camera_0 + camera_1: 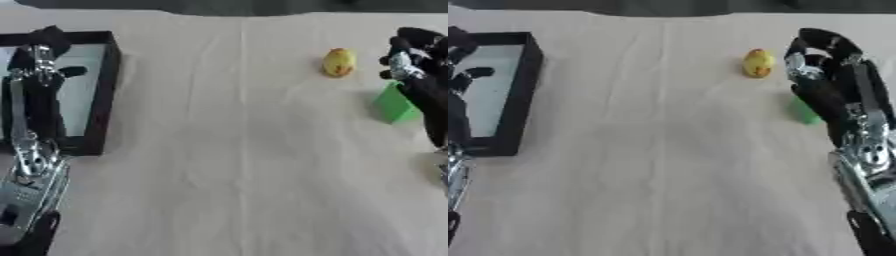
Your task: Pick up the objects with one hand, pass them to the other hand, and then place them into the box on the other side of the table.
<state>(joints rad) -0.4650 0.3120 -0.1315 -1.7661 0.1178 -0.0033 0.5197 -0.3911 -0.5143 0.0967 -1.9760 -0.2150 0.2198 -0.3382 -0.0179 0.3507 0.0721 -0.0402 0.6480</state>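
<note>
A yellow rounded object (339, 62) lies on the cloth at the far right. Just in front of it to the right sits a green wedge-shaped block (394, 104), partly hidden by my right hand (826, 75) in the right eye view. That hand hovers over the block and beside the yellow object, fingers loosely bent, holding nothing. The black box (103, 90) with a pale floor stands at the left edge. My left hand (39, 57) hangs above the box, its fingers relaxed and empty.
A cream cloth (227, 160) covers the table, wide and bare between the box and the two objects. My left forearm (31, 165) runs along the left edge, and my right forearm (868, 160) runs along the right.
</note>
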